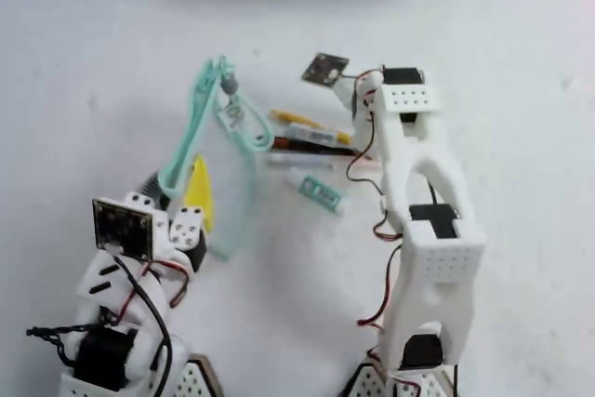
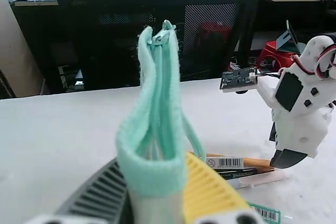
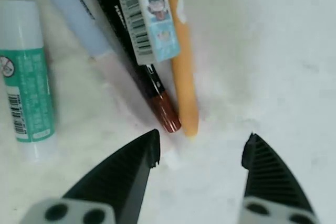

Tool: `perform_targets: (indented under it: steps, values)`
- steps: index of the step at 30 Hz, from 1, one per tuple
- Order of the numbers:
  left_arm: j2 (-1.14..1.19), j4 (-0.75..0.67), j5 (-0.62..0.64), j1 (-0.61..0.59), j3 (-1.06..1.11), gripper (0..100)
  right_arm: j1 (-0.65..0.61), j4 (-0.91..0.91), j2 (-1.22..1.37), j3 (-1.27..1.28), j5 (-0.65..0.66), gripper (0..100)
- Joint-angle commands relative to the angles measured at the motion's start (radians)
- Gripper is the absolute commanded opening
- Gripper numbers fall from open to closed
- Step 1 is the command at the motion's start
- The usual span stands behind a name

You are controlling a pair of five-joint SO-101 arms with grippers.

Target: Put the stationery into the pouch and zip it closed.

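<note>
A mint-green pouch [image 1: 198,120] lies left of centre, and my left gripper [image 1: 177,188] is shut on its near end. In the left wrist view the pouch [image 2: 157,124] stands up between the grey and yellow fingers [image 2: 207,195]. Several pens [image 1: 302,132] lie side by side to the pouch's right, with a green-labelled glue stick [image 1: 321,191] nearer the front. My right gripper [image 3: 202,150] hangs open just above the table at the pens' ends, closest to the orange pen [image 3: 181,51] and the dark pen [image 3: 139,61]. Nothing is between its fingers. The glue stick [image 3: 26,93] lies off to one side.
The right arm [image 1: 423,192] stretches from the front edge to the pens. White tabletop [image 1: 502,72] lies bare to the right and far left. A dark chair [image 2: 157,30] stands beyond the table's far edge.
</note>
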Motion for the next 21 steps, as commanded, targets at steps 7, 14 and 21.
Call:
perform_targets:
  steps: [7, 14, 21]
  values:
    - [0.008, -0.005, -0.011, -0.002, 0.029, 2, -0.058, -0.096, 0.004, -0.057, 0.015, 23.7]
    - [0.008, -0.005, -0.011, -0.002, 0.029, 2, -0.074, -0.166, 0.082, -0.061, 0.011, 23.7]
    - [0.008, -0.005, -0.011, -0.002, 0.029, 2, -0.079, -0.214, 0.11, -0.061, 0.012, 20.0]
